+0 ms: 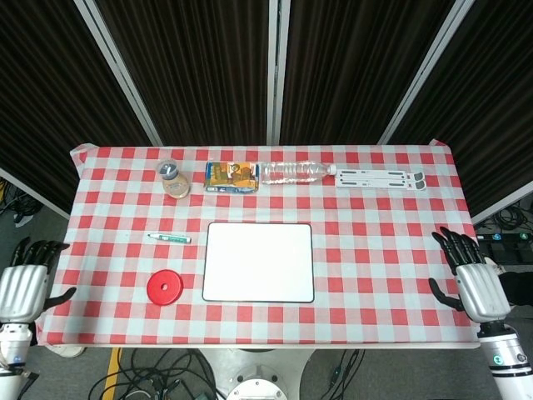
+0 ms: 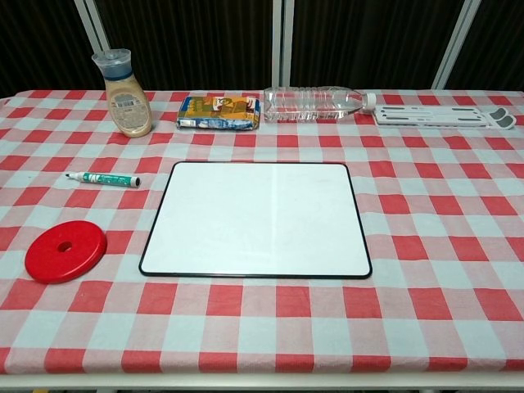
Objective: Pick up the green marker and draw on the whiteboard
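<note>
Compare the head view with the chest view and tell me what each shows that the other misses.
Only the head view shows the left hand and right hand, both open and empty beside the table's ends, plus cables on the floor.

Only the chest view shows the label on the sauce bottle, which stands upright.

Both show the green marker lying left of the blank whiteboard, the red disc, the snack pack, the water bottle on its side and the white stand.
</note>
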Action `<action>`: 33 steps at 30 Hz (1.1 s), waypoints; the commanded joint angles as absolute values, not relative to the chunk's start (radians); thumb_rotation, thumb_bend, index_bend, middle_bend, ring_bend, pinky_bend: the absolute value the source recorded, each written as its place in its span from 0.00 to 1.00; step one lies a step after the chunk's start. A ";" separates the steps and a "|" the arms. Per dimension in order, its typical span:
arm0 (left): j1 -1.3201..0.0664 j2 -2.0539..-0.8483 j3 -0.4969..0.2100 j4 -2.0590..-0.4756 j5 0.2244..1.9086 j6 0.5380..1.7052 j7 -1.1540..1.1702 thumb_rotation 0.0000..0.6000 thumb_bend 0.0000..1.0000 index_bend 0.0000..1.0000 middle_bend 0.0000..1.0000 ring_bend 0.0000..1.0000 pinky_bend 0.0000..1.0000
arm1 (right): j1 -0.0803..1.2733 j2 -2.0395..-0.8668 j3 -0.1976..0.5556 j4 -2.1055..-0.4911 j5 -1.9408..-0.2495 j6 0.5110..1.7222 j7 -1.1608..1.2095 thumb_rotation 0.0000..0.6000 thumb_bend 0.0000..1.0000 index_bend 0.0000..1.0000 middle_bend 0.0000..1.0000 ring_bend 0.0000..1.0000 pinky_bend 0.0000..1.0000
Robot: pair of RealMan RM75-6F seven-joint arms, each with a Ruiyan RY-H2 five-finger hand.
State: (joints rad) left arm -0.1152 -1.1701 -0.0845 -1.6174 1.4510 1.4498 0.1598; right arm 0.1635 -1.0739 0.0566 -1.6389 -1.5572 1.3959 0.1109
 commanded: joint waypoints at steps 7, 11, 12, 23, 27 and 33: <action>-0.374 -1.217 -0.204 -1.577 1.420 1.203 0.310 1.00 0.13 0.35 0.33 0.33 0.54 | 0.189 -1.057 0.071 -1.654 -1.561 1.381 0.091 1.00 0.31 0.00 0.01 0.00 0.00; -0.485 -1.317 -0.222 -1.508 1.345 1.070 0.432 1.00 0.15 0.40 0.45 0.50 0.79 | 0.192 -1.059 0.072 -1.654 -1.552 1.377 0.088 1.00 0.31 0.00 0.05 0.00 0.00; -0.506 -1.338 -0.224 -1.495 1.322 1.039 0.449 1.00 0.16 0.40 0.47 0.53 0.82 | 0.192 -1.060 0.071 -1.653 -1.548 1.374 0.088 1.00 0.30 0.00 0.06 0.00 0.00; -0.675 -1.572 -0.226 -1.296 1.150 0.900 0.640 1.00 0.19 0.42 0.48 0.65 0.88 | 0.187 -1.053 0.066 -1.652 -1.520 1.364 0.085 1.00 0.31 0.00 0.06 0.00 0.00; -0.713 -1.618 -0.220 -1.250 1.075 0.870 0.706 1.00 0.20 0.42 0.48 0.66 0.88 | 0.186 -1.056 0.064 -1.647 -1.516 1.361 0.092 1.00 0.31 0.00 0.06 0.00 0.00; -0.734 -1.660 -0.203 -1.210 0.983 0.865 0.766 1.00 0.23 0.43 0.48 0.66 0.89 | 0.184 -1.057 0.062 -1.637 -1.507 1.358 0.102 1.00 0.30 0.00 0.06 0.00 0.00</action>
State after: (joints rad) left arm -0.7256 -1.6461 -0.2091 -1.2244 1.0043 0.8686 0.7516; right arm 0.1837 -1.0573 0.0620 -1.6365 -1.5072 1.3581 0.1025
